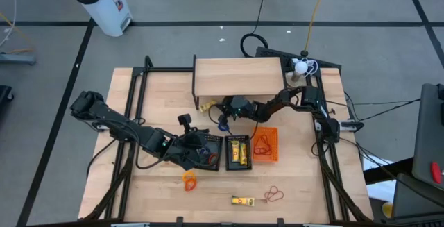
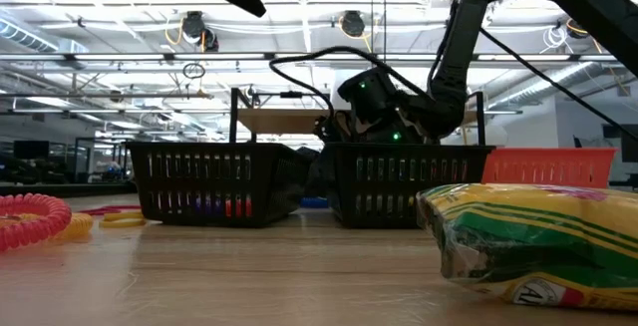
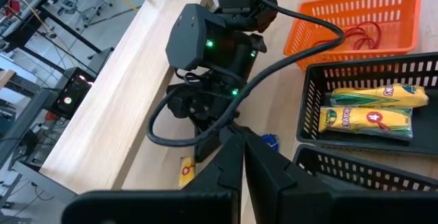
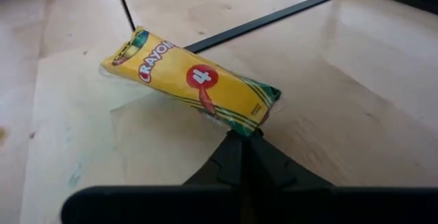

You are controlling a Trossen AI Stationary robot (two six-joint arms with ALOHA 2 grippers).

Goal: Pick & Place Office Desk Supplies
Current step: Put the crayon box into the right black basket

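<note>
Item: crayon pack, a small yellow oblong packet in clear wrap, printed with "CRAYO…" lettering, a red disc bearing the numeral 4, and green striping at the ends. It is pinched at one end between the closed fingers of the right gripper, tilted above the pale wooden tabletop; in the high view that gripper sits just in front of the raised wooden shelf at the tabletop's rear centre. Two packs of the same kind lie side by side in the middle black basket; a further pack lies loose near the front edge. Red rubber-band loops rest in the orange basket, and another red loop lies on the tabletop beside the loose pack. An orange coil lies in front of the left black basket. The left gripper is closed and empty, held over the left basket.
</note>
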